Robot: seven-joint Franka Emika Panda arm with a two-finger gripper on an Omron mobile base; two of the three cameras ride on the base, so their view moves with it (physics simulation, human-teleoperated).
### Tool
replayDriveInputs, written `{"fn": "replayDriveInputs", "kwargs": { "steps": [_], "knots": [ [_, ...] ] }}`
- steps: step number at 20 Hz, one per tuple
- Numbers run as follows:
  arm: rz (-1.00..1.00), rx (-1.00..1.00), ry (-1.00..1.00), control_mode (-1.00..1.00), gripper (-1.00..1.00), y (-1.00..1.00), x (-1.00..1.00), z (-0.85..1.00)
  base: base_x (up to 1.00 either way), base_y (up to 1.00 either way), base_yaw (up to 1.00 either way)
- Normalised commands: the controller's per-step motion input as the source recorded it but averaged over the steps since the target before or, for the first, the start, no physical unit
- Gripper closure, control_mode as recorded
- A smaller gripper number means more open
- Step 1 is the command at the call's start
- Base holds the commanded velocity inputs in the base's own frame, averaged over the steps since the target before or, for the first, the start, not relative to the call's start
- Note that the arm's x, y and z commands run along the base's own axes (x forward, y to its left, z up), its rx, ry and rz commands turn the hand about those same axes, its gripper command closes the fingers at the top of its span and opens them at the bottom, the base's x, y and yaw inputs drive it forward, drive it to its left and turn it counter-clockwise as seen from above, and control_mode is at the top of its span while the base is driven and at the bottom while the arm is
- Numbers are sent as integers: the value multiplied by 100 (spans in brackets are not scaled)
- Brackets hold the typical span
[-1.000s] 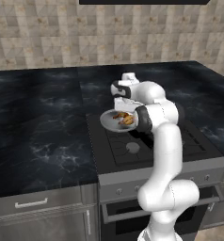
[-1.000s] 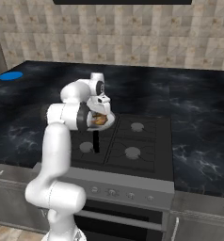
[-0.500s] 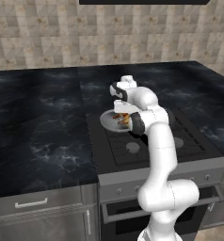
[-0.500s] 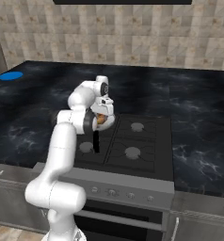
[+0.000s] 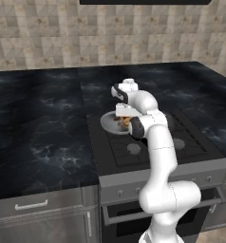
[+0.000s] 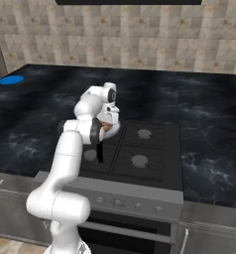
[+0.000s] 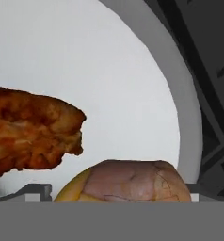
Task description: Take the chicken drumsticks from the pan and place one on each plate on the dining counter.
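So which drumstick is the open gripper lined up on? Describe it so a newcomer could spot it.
Find the black stove set in the marble counter; on its rear left burner sits the grey pan. In the hand view, it is the smooth, pale golden drumstick nearest the camera, not the dark, crusty reddish-brown one beside it.

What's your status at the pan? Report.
Gripper open, low over the pan. Two drumsticks in it, none held. Blue plate far off on the counter. Nothing blocking.

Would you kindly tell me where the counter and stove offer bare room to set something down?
The black marble counter left of the stove lies bare, and so do the burners right of the pan. It is crowded over the pan, where the open gripper hangs above two drumsticks.
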Motion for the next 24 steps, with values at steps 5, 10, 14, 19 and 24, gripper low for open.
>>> {"fn": "replayDriveInputs", "kwargs": {
  "steps": [5, 10, 14, 19, 24],
  "knots": [
    [-27, -6, -15, -100, 100, 67, -94, -72, 0, 0, 0],
    [-30, -1, -71, -100, 100, 27, -92, 7, 0, 0, 0],
    [-29, 0, -98, -100, 100, 11, -59, 44, 0, 0, 0],
    [-19, 0, -98, -100, 100, 0, -85, 46, 0, 0, 0],
    [-7, 0, -81, -100, 100, 0, -100, 85, 0, 0, 0]
  ]
}}
